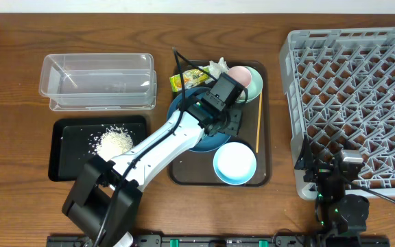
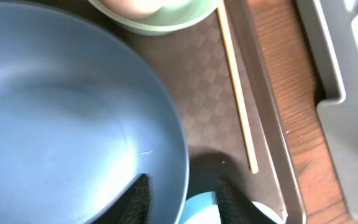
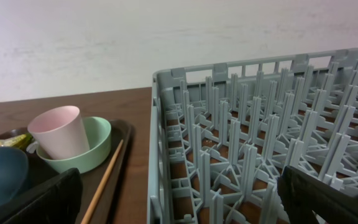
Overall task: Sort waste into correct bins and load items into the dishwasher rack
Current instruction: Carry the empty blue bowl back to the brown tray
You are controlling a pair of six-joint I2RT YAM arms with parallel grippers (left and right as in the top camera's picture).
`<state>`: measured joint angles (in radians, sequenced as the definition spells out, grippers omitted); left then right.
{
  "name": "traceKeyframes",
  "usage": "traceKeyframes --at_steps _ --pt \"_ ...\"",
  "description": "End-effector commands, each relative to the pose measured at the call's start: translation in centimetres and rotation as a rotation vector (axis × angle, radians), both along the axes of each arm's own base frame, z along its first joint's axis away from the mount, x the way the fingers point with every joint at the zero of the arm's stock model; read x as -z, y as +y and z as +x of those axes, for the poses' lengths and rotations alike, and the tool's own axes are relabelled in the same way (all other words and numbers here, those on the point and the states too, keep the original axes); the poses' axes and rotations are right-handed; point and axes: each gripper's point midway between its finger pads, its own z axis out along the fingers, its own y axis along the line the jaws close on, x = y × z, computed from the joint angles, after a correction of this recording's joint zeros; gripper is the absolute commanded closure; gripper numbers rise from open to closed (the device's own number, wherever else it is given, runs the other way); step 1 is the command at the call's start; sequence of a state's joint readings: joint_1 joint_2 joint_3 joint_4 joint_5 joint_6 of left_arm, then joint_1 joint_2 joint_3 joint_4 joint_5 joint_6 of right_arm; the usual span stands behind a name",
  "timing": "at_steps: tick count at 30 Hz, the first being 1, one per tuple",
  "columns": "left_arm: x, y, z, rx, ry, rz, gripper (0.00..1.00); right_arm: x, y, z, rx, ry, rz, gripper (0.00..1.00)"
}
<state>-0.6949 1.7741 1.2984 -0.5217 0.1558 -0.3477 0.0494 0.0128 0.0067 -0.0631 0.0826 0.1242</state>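
Note:
The dark blue plate [image 1: 208, 143] lies on the brown serving tray [image 1: 184, 175]. My left gripper [image 1: 230, 125] is open astride the plate's right rim [image 2: 173, 143], one finger inside the plate, the other outside and apart from it. The light blue bowl [image 1: 235, 163] sits just below. The pink cup [image 1: 238, 74] stands in the mint bowl [image 1: 254, 84], with the chopstick [image 1: 258, 123] along the tray's right side. The wrapper [image 1: 184, 80] and tissue [image 1: 218, 66] are at the tray's back. Rice [image 1: 114, 143] lies in the black tray [image 1: 67, 147]. My right gripper [image 3: 179, 186] hangs open at the rack's [image 1: 362, 103] near left corner.
The clear tub [image 1: 98, 82] stands behind the black tray at the left. The left arm reaches diagonally from the front edge across the serving tray. A strip of bare wood separates the serving tray from the rack.

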Motion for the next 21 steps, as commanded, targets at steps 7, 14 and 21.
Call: traceKeyframes --at_steps 7,14,21 --pt "-3.0 -0.3 -0.4 0.003 -0.018 -0.065 0.41 0.1 0.0 0.0 0.002 0.003 -0.007 0.01" --pt "-11.1 -0.2 -2.4 0.049 -0.117 -0.228 0.20 0.1 0.0 0.0 0.002 0.003 -0.007 0.01" --pt "-16.8 3.0 -6.2 0.051 -0.185 -0.275 0.16 0.1 0.0 0.0 0.002 0.003 -0.007 0.01"
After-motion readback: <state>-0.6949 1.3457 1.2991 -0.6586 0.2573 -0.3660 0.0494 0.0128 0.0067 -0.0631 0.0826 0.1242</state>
